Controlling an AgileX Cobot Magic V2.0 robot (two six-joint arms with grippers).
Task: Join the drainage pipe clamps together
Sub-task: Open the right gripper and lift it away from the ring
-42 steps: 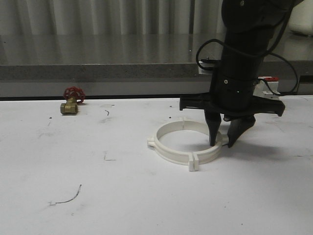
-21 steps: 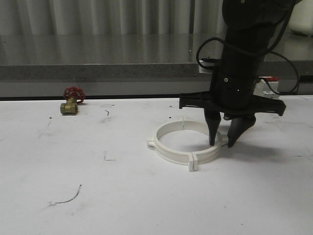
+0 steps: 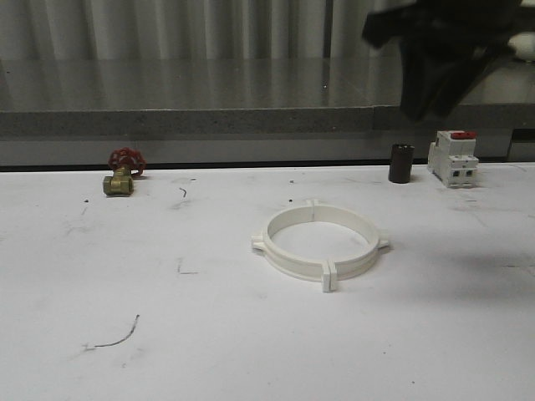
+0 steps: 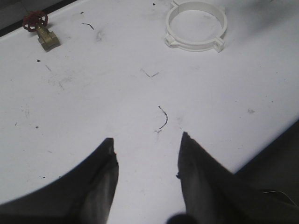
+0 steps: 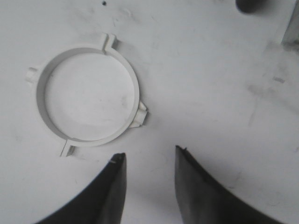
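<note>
White table (image 3: pixel 125 276) is being used as the work surface; near its middle the drainage pipe clamps (image 3: pixel 320 241) are lying flat as one closed ring, well apart from the brass valve (image 3: pixel 119 180) far to their left and from the black cylinder (image 3: pixel 401 163) and red-topped breaker (image 3: pixel 452 159) behind them to the right.

Task is being judged as all but done: the two halves are meeting tab to tab at front and back, and no gap is being seen from the front. In the right wrist view one joint looks slightly open, so full seating cannot be confirmed.

Ring: white plastic, thin-walled, a lug on each side.

Right gripper (image 5: pixel 148 184) is moving quickly up and away from the ring, jaws parted, empty. Left gripper (image 4: pixel 147 175) is hanging well apart from the ring, likewise spread and empty.
</note>
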